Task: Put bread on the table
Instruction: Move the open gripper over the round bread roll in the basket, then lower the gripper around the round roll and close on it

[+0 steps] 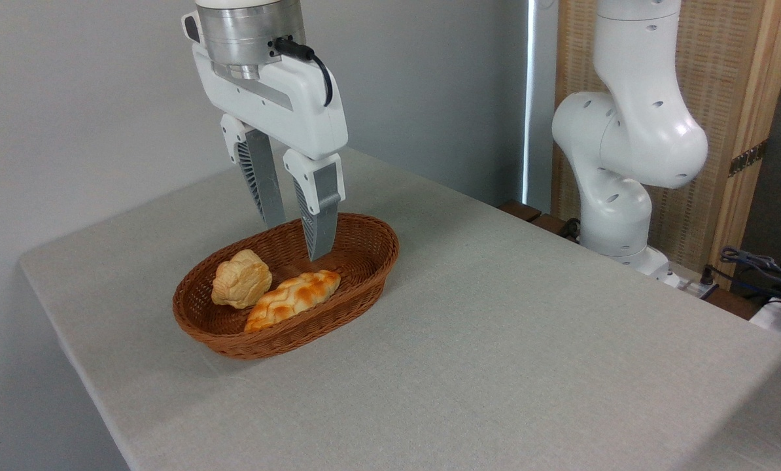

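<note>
Woven grey table (495,340): lumpy bread (241,279) (in wicker basket (364,288)).

You are looking at a robotics lab set up as a test bench: a white robot arm (629,131) is bolted beside a table (495,340) draped in plain grey-beige cloth, against a bare grey wall (89,98). A wooden partition (744,98) with woven panels screens the background, and loose cables (757,265) trail at the right edge. A wicker basket (358,288) of bakery items on the cloth reads as a staged prop, not a kitchen.
</note>
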`<action>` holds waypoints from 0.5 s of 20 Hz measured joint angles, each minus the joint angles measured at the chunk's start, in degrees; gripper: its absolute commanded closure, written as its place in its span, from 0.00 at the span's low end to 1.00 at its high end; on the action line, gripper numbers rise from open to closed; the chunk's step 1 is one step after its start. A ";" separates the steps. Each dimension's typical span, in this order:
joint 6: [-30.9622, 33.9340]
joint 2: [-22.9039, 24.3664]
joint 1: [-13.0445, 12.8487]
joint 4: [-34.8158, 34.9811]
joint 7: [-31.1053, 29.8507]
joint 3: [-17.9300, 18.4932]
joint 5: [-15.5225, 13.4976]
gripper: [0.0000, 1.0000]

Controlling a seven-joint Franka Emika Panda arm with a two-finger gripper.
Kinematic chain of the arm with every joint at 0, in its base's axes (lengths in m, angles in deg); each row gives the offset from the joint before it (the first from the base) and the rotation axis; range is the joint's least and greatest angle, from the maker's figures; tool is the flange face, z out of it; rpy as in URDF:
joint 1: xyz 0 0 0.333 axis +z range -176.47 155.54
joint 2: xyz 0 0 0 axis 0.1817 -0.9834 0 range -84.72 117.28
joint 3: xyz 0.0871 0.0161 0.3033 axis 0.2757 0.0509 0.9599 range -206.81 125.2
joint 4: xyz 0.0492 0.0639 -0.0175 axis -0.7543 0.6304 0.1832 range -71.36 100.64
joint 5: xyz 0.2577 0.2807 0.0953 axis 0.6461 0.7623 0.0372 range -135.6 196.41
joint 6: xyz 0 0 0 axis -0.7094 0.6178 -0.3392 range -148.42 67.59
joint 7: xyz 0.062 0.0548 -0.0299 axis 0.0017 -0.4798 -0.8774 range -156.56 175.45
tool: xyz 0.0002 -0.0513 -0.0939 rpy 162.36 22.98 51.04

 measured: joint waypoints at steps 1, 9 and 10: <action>-0.03 0.08 -0.03 0.00 0.00 -0.02 -0.02 0.00; -12.09 3.66 -5.73 9.10 -1.38 -3.08 -4.95 0.00; -15.27 4.38 -5.87 11.88 -2.47 -4.10 -5.72 0.00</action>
